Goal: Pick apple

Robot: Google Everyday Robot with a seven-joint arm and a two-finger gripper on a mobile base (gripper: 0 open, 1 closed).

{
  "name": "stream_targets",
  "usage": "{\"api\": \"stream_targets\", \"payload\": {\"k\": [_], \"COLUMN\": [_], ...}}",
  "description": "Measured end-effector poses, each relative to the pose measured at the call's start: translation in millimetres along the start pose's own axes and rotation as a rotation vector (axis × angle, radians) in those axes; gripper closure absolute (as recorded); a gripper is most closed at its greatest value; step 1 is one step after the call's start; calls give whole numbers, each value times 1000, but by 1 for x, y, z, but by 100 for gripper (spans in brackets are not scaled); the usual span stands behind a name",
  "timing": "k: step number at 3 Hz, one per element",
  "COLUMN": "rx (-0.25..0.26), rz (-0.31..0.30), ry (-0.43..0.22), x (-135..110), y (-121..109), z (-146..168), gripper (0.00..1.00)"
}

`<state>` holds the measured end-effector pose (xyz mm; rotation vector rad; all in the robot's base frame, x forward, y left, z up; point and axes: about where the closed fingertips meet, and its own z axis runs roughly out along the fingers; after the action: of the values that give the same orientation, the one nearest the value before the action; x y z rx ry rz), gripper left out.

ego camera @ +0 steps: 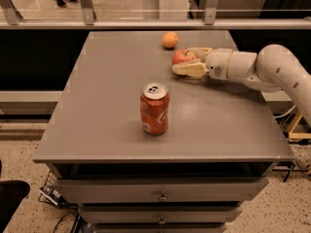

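Note:
The red apple with yellowish patches rests on the grey table, at the back right. My gripper reaches in from the right and is open around the apple. Its near finger lies along the apple's front side and its far finger shows behind the apple. I cannot tell whether the fingers touch the apple. The white arm runs off to the right edge.
A small orange fruit lies just behind the apple. A red soda can stands upright at the table's middle. The table has drawers below and a railing behind it.

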<state>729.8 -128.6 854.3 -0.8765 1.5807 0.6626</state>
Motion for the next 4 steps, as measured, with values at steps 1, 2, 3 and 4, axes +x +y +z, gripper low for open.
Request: {"api": "stream_targets", "payload": {"k": [1,2,3,4], "rx": [-4,-9,-13,-20], "rz": [1,1,1,1], "ry": [0,0,-1,-8], "x": [0,0,-1,-4], "y": [2,3,5,6], "z": [2,5,8,8], "gripper": [57,82,100,100]}}
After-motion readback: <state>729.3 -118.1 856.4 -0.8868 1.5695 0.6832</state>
